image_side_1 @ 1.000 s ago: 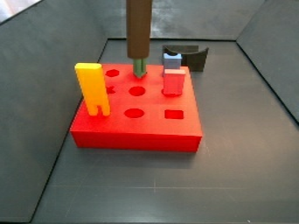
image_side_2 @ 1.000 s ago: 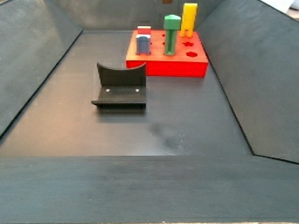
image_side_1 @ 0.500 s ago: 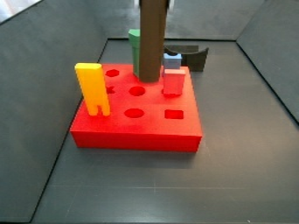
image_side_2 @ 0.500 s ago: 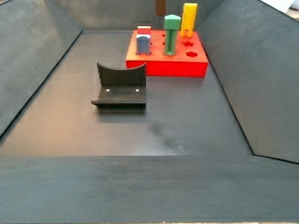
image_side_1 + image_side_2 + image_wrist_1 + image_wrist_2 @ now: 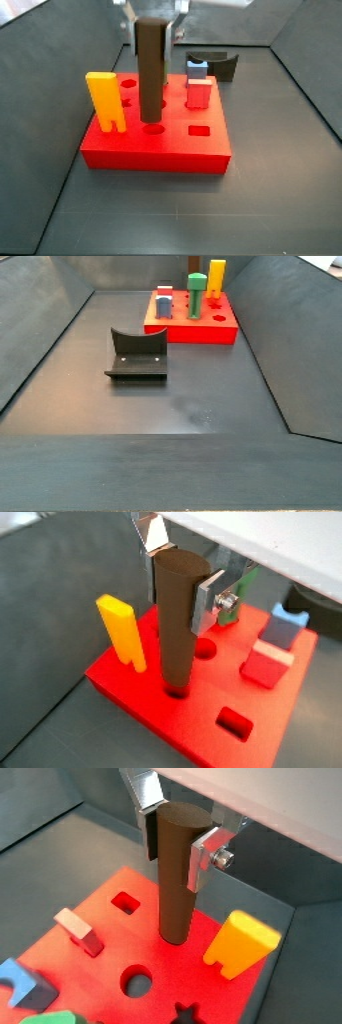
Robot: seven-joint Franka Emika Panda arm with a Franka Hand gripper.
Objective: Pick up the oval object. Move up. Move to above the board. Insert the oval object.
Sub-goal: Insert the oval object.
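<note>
The oval object (image 5: 151, 70) is a tall dark-brown peg, held upright by my gripper (image 5: 152, 16), which is shut on its upper end. In both wrist views the silver fingers (image 5: 207, 598) (image 5: 203, 854) clamp the peg (image 5: 174, 622) (image 5: 177, 878) from two sides. Its lower end hangs just above a front-row hole of the red board (image 5: 154, 155). The board also shows in both wrist views (image 5: 160, 717) (image 5: 140, 933) and in a side view (image 5: 201, 332), where the peg shows too.
A yellow peg (image 5: 103, 100) (image 5: 123, 630) (image 5: 241, 943) stands in the board beside the brown peg. A red peg (image 5: 198, 94), a blue peg (image 5: 197, 68) and a green peg (image 5: 197, 294) stand farther back. The fixture (image 5: 138, 354) (image 5: 214, 63) stands on the floor beyond the board.
My gripper has moved toward the board's front row and down with the brown peg. The peg's lower end has come down to just above the board's top face.
</note>
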